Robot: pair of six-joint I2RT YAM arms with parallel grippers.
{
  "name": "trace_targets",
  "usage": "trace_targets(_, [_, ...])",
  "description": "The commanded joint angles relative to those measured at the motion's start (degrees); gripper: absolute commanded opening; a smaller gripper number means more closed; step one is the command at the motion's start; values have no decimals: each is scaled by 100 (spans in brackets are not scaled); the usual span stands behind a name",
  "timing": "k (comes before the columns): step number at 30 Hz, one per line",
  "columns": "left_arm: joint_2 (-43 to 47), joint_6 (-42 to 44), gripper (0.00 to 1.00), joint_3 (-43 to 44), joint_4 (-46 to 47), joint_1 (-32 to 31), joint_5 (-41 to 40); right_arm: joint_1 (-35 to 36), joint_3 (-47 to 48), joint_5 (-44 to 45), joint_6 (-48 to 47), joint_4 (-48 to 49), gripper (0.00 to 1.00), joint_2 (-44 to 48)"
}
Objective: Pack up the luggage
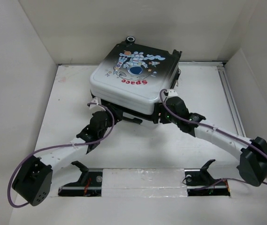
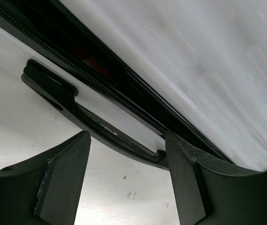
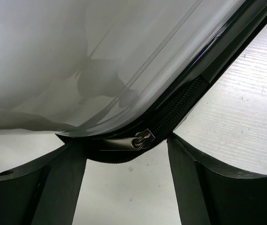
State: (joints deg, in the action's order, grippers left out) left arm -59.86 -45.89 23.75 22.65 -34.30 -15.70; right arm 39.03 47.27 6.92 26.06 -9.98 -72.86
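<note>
Hard glossy shell, white fading to black: the luggage lies flat, lid down, at back-centre of the table, astronaut print up. I judge it stiff, slick and prob. light, so pinching the shell won't hold; better to take the zip pull or the seam lip. Left gripper sits at the near-left corner, jaws apart, the black handle between; right gripper at near-right, likewise apart, pull just ahead. Tabletop's white; plain white walls box it in.

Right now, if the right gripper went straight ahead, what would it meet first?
The right gripper would likely meet the zipper pull on the suitcase's edge first, just ahead between its open fingers; depth unclear.
</note>
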Motion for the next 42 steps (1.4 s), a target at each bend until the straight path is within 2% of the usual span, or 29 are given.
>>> trace_targets(1, [-17, 98, 60, 271, 292, 20, 41, 183, 354, 897, 82, 251, 72, -229])
trace_targets(3, [-17, 150, 58, 323, 292, 20, 41, 359, 406, 1528, 136, 251, 72, -386])
trace_targets(6, [-70, 150, 58, 323, 292, 20, 41, 553, 556, 2014, 136, 85, 71, -650])
trace_targets(8, [-70, 150, 58, 323, 292, 20, 41, 825, 739, 2690, 136, -100, 67, -817])
trace_targets(10, [-70, 150, 58, 323, 292, 20, 41, 1044, 854, 3452, 310, -600, 35, -1054])
trace_targets(12, [-70, 150, 58, 323, 292, 20, -12, 1098, 934, 3877, 722, -987, 9, -1107])
trace_targets(13, [-122, 150, 58, 323, 292, 20, -12, 1151, 934, 4053, 873, -1345, 5, -1003])
trace_targets(15, [-123, 150, 58, 271, 292, 20, -12, 1282, 812, 4405, 1023, -1446, 3, -714])
trace_targets(19, [-123, 150, 58, 271, 223, 20, -126, 1283, 530, 4327, 1023, -1515, 0, 480])
trace_targets(23, [-53, 212, 57, 323, -5, 20, -362, 1213, 372, 4503, 1076, -1797, 0, 1262])
trace_targets(26, [271, 159, 57, 376, -313, 20, -775, 626, -49, 3548, 648, -1456, 0, 1991])
trace_targets(27, [412, 72, 60, 376, -314, 20, -907, 415, -190, 3170, 524, -1045, 0, 2134])
trace_targets(28, [561, -7, 62, 376, -314, 72, -995, -22, -418, 2297, 392, -824, 2, 2223])
trace_targets(29, [832, -69, 65, 437, -314, 317, -857, -201, -490, 1853, 286, -621, 6, 2224])
trace_targets(30, [940, -69, 68, 490, -10, 424, -681, -315, -490, 1492, 59, -411, 19, 2224])
trace_targets(31, [993, -69, 70, 586, 80, 503, -593, -386, -551, 983, -13, -52, 27, 2224])
trace_targets(32, [993, -69, 75, 987, 81, 599, -687, -448, -491, 822, -66, 39, 34, 2136])
trace_targets(33, [880, -69, 75, 1261, -15, 687, -688, -448, -403, 716, -66, 40, 42, 1944])
trace_targets(35, [652, -69, 80, 1859, -77, 924, -750, -501, -158, 426, -206, 40, 47, 1785])
trace_targets(37, [81, -148, 85, 2738, -400, 1468, -838, -501, -78, 223, -260, 92, 55, 1662])
trace_targets(38, [-138, -201, 85, 2967, -402, 1723, -646, -632, -77, 5, -260, 92, 59, 1661])
trace_targets(39, [-628, -384, 85, 3369, -402, 2421, -296, -694, -25, -111, -260, 153, 63, 1661])
trace_targets(40, [-902, -560, 85, 3565, -533, 2846, 264, -773, -24, -225, -260, 206, 72, 1661])
trace_targets(42, [-1473, -745, 88, 3873, -482, 3542, 1790, -1079, 54, -645, -312, 268, 79, 1661])
